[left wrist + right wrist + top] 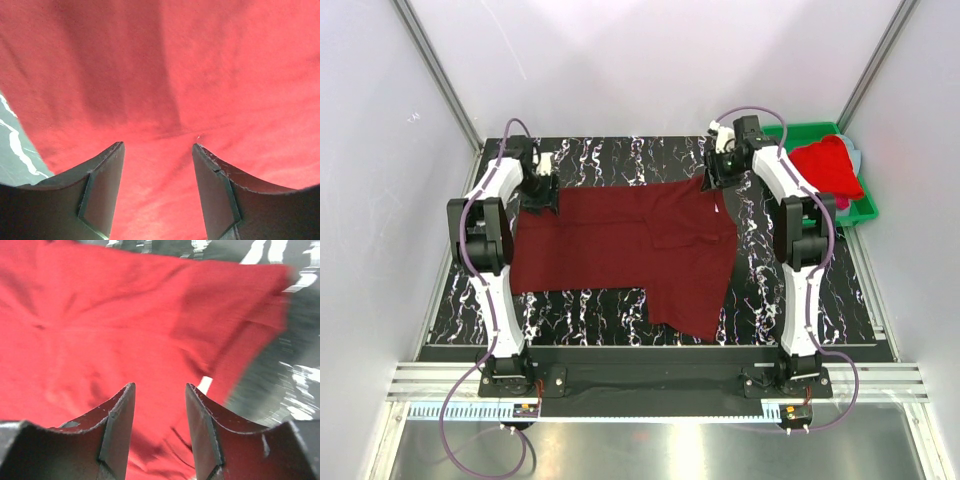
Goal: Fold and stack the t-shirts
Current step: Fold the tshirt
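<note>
A dark maroon t-shirt (620, 245) lies spread on the black marbled table (580, 305), one part hanging toward the front right. My left gripper (538, 195) is open just above the shirt's far left edge; its wrist view is filled with the cloth (200, 75). My right gripper (712, 180) is open above the shirt's far right corner near the collar; the right wrist view shows the cloth (100, 330) and a white label (204, 385). Red and pink shirts (828, 165) lie in the bin.
A green plastic bin (865, 210) stands at the table's far right corner. White walls with metal rails close in the table on the left, back and right. A metal rail runs along the near edge.
</note>
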You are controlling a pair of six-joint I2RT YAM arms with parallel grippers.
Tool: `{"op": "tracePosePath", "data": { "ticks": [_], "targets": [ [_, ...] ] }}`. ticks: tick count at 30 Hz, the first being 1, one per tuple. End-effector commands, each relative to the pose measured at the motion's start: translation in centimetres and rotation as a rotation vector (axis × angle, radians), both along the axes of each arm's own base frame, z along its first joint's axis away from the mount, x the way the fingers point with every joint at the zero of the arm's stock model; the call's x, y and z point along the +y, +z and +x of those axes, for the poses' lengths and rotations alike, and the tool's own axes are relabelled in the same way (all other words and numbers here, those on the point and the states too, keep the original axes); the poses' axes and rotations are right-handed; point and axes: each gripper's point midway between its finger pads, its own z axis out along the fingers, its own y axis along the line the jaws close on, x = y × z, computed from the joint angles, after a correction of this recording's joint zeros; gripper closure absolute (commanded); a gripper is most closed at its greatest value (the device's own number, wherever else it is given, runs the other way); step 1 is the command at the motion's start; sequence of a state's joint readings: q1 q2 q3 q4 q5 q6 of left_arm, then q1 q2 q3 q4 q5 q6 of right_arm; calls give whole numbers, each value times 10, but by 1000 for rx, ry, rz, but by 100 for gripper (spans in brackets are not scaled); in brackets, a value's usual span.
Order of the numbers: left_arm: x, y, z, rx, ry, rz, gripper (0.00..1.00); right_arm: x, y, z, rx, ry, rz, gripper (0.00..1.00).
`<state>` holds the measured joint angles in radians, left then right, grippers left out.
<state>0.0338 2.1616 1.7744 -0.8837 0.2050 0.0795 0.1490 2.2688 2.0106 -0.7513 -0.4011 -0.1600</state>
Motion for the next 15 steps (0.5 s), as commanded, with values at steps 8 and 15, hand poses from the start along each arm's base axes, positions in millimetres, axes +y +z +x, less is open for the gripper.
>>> {"op": "tracePosePath", "data": {
  "ticks": [8,15],
  "targets": [
    [24,-22,29,-7,53,75,39,33,-15,8,96,18,204,47],
    [31,-37,41,0,70,106,38,9,-43,26,119,-61,181,43]
  ]
}}
